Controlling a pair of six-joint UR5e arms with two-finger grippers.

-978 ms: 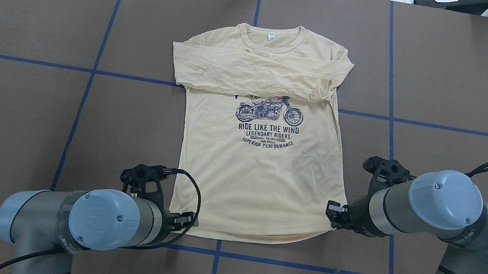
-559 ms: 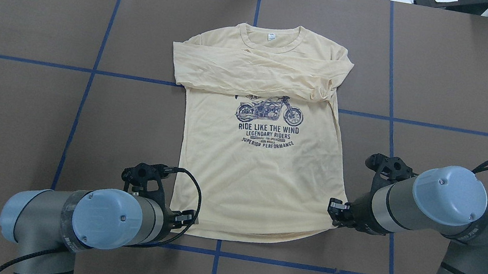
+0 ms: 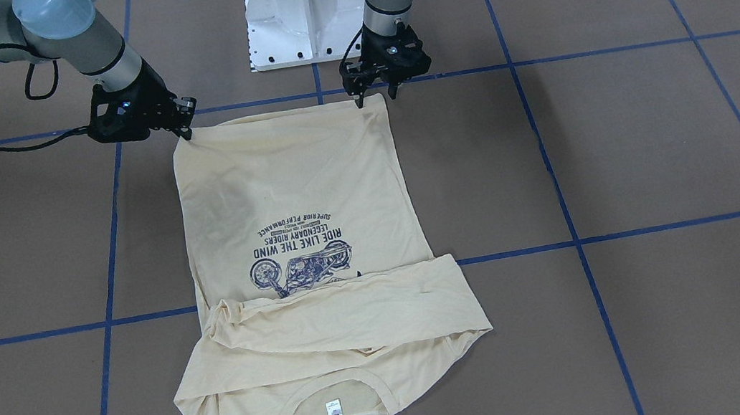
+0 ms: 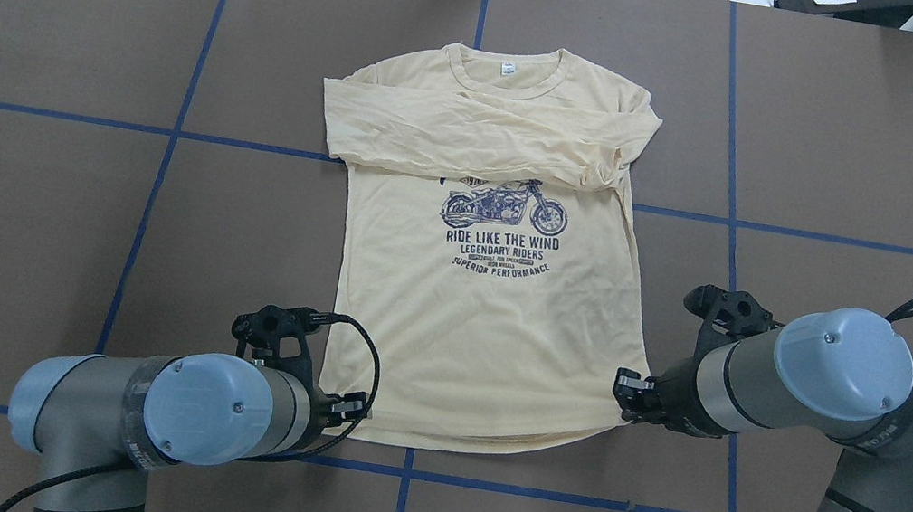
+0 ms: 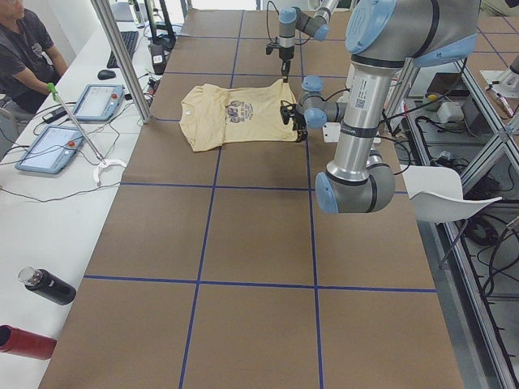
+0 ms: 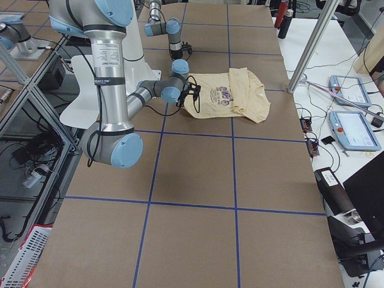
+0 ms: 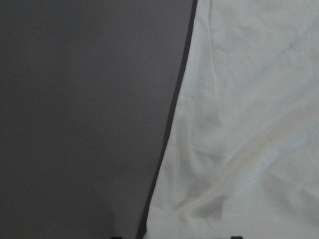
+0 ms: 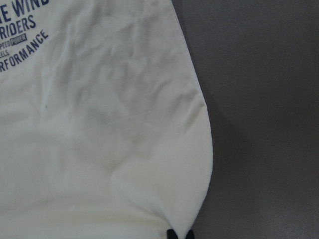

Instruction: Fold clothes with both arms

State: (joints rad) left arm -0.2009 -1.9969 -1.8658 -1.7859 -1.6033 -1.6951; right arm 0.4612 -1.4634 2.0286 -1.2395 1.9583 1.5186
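The pale cream-yellow long-sleeved T-shirt [image 4: 479, 342] lay flat, print up, on the brown surface [image 4: 13, 222]. Its 2 sleeves [image 4: 475, 135] were already folded across the chest; the hem-to-collar fold was not yet done. The right gripper [image 3: 187, 130] was clenched on the near right hem corner. The left gripper [image 3: 375, 96] seemed released, straddling the near left corner. The navy print [image 4: 503, 240] read "RIDE LIKE THE WIND", "LEGENDARY RIDERS", "SUPERIOR PERFORMANCE".

Left end effector [image 3: 375, 98] and right end effector [image 3: 188, 132] at T-shirt [image 3: 293, 175] hem corners.
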